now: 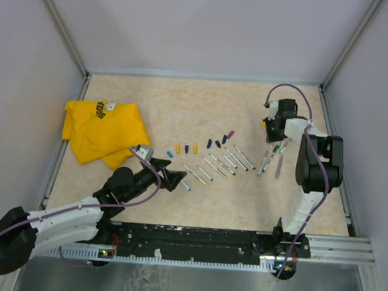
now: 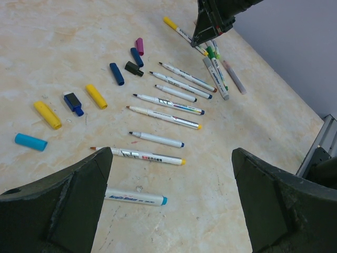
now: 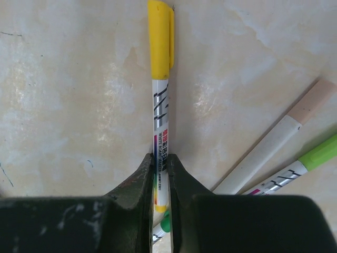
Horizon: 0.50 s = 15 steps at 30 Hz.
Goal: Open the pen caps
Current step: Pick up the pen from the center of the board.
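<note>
The right gripper point(image 3: 160, 158) is clenched on the white barrel point(image 3: 159, 116) of one pen lying flat on the bench point(image 3: 63, 79). Its yellow cap point(image 3: 160, 39) sits exposed ahead of the fingers, presumably so the other arm can pull it off. The left gripper point(image 2: 171, 163) hangs fully released above the uncapped pens point(image 2: 168, 100); loose caps point(image 2: 96, 96) lie in a row beside them

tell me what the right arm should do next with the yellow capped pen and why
Probably lift the yellow-capped pen off the table toward the left gripper. The right gripper pinches its barrel, the pen lies flat with its yellow cap on, and the left gripper hangs open, free to pull the cap.
</note>
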Motion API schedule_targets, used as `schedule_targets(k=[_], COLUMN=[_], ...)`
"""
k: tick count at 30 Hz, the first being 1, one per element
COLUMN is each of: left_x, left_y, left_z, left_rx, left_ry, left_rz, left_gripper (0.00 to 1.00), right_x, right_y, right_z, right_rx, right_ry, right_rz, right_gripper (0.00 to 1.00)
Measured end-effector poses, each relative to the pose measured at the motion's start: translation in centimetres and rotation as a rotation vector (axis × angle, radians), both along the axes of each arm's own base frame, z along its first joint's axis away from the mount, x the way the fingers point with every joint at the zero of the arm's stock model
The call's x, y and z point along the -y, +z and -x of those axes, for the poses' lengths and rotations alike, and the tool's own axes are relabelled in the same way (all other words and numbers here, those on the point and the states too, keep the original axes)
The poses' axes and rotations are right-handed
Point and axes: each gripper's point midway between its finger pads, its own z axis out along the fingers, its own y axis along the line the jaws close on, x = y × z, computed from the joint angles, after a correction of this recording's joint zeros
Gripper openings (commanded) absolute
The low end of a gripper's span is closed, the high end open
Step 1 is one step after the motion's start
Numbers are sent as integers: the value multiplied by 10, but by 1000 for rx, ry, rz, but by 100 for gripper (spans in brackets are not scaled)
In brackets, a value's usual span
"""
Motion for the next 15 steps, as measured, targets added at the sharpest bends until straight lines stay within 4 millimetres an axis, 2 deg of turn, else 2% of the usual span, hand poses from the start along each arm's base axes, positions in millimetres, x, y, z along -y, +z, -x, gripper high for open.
schedule_targets(k=[3,11,15], left_x=[0,5,9], left_y=[0,0,-3], left_z=[0,4,6], left_rx=[-1,-15,-32], left_ry=[-3,-29,-48], left_rz=[3,14,23], left_gripper=[100,100,100], right_x=[1,1,0], right_y=[0,2,8], right_z=[0,0,7], right_rx=[1,9,19], right_ry=[6,11,15], right_rz=[10,16,9], right_gripper=[0,0,0])
